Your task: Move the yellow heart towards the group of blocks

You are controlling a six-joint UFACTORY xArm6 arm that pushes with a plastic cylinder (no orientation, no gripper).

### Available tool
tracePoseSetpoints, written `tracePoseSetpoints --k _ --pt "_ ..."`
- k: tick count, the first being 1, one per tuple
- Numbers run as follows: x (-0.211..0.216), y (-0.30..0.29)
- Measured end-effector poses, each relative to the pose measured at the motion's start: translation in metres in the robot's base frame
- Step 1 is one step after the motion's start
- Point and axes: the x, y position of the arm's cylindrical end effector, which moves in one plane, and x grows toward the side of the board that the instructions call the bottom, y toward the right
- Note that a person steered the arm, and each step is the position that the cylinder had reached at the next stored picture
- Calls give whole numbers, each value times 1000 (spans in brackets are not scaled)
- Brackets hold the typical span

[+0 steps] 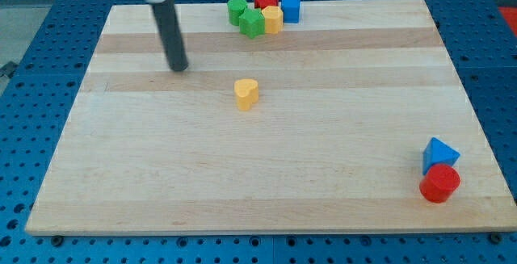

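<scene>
The yellow heart [246,93] lies alone near the middle of the wooden board [266,175]. A group of blocks sits at the view's top edge: a green round block [237,9], a green star-shaped block [252,23], a red block [266,2], a yellow block [273,18] and a blue block [291,8]. My tip [178,67] rests on the board to the view's left of the heart and a little above it, apart from it by a clear gap.
A blue triangular block [439,153] and a red cylinder [439,183] touch each other at the view's bottom right. The board lies on a blue perforated table [32,135].
</scene>
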Motion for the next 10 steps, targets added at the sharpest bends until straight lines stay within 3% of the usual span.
tracePoseSetpoints --k 1,2,3,5,6,7,8,9,10 --pt "62 0" --pt "92 39" --pt "90 83" --pt "42 187" --pt "21 207" --pt "59 191" --pt "78 129" --pt "52 94" --pt "22 114"
